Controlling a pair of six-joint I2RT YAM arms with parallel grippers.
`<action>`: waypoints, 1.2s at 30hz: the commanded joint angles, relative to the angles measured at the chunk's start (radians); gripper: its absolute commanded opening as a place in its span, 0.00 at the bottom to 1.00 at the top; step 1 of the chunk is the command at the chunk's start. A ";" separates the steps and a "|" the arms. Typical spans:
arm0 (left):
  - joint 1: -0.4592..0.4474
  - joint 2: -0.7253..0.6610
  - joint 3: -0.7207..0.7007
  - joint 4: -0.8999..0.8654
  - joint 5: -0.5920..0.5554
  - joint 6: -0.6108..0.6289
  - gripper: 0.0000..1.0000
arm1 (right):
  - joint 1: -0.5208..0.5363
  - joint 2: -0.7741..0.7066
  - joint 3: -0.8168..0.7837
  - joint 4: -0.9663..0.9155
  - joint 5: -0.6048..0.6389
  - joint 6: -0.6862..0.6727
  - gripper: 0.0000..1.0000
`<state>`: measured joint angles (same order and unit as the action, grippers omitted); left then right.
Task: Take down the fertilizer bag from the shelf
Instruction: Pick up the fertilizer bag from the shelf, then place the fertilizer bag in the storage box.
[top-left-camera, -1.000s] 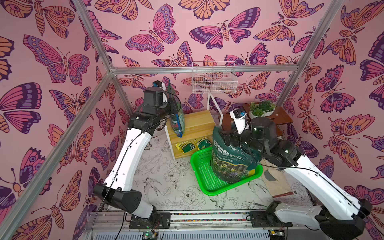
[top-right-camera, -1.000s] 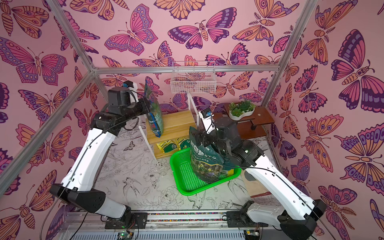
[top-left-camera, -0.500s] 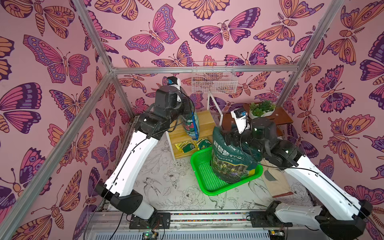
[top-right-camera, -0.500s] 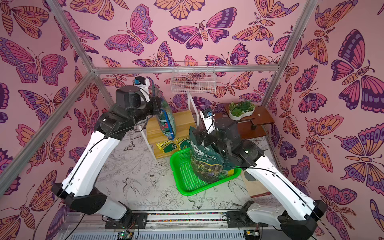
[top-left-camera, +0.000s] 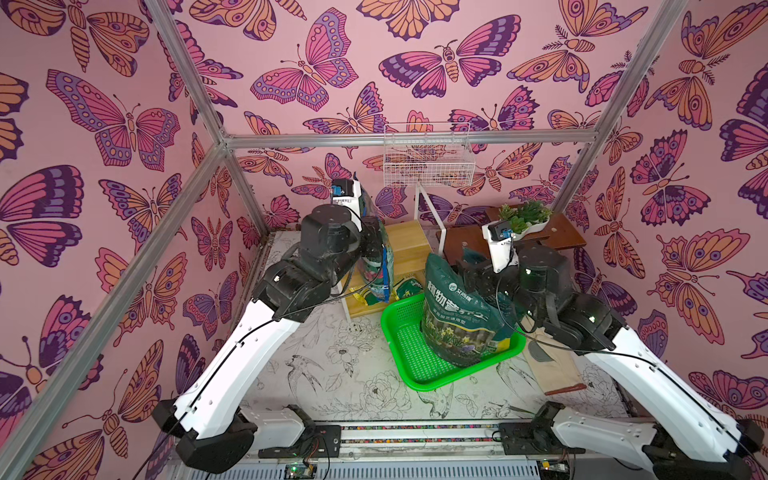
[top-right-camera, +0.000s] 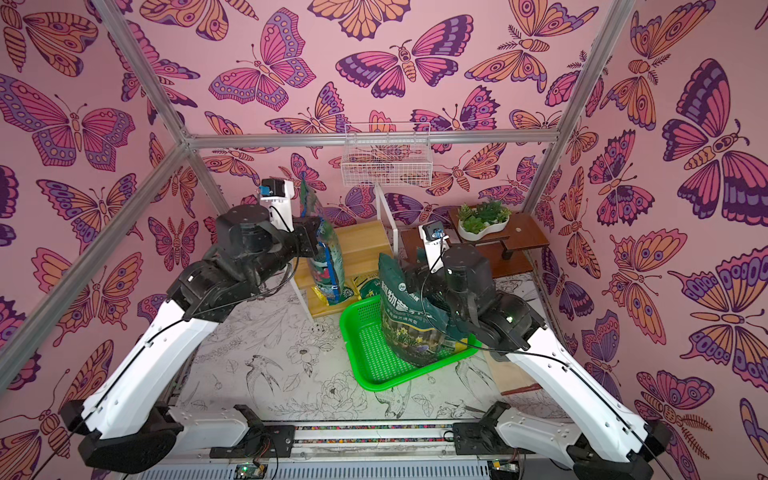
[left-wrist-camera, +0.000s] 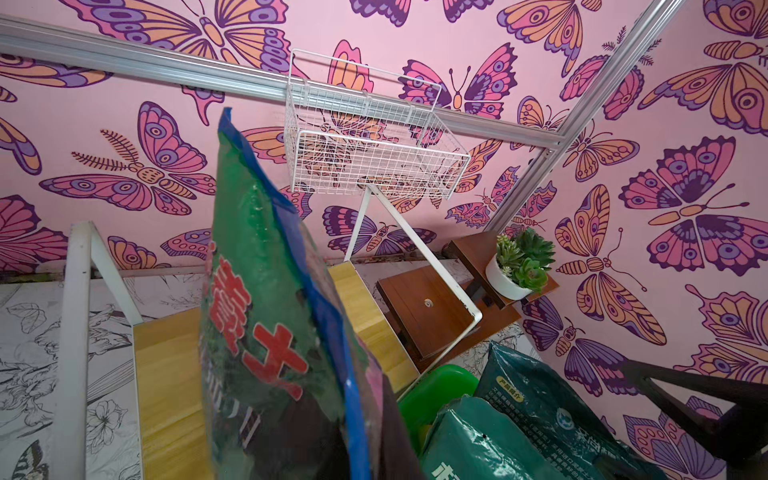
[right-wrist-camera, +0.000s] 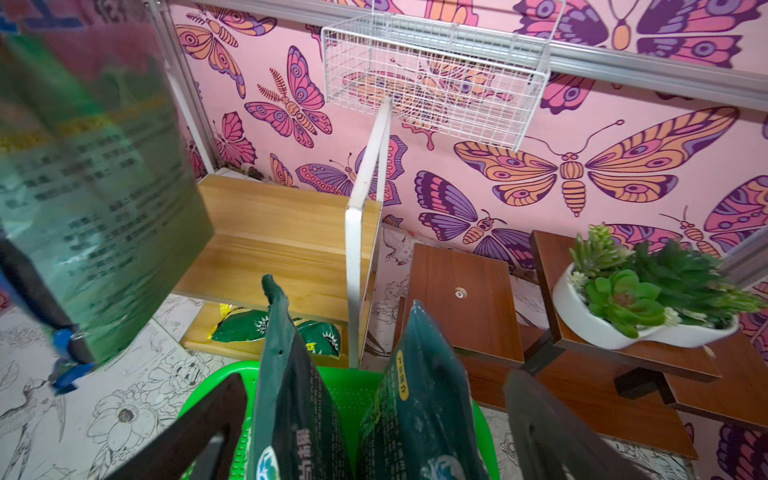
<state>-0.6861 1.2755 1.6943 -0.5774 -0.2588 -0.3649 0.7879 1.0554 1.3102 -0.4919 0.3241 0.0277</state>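
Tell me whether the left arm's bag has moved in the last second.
Yes: the bag shifted from the shelf's left end toward the green tray.

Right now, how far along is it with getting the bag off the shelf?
Done: dark green bag stands in the green basket, right end effector open around its top. In hand: left end effector holds the blue-edged bag off the shelf. Left: setting it down.

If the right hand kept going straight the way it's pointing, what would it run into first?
Probably the dark green plastic bag standing in the bright green mesh basket: its crumpled top sits between the fingers of the open right hand. Beyond it lies the white-framed light wooden shelf, though depth is unclear.
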 joint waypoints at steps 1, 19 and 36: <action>-0.041 -0.070 -0.024 0.234 -0.039 -0.013 0.00 | 0.004 -0.037 -0.028 0.031 0.070 0.022 0.99; -0.217 -0.178 -0.319 0.412 -0.153 -0.083 0.00 | 0.004 -0.060 -0.058 0.024 0.074 0.034 0.99; -0.385 -0.171 -0.365 0.519 -0.289 -0.007 0.00 | 0.004 -0.055 -0.074 0.019 0.060 0.044 0.99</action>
<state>-1.0676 1.1339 1.3163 -0.2558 -0.4919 -0.3973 0.7879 1.0019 1.2442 -0.4755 0.3775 0.0559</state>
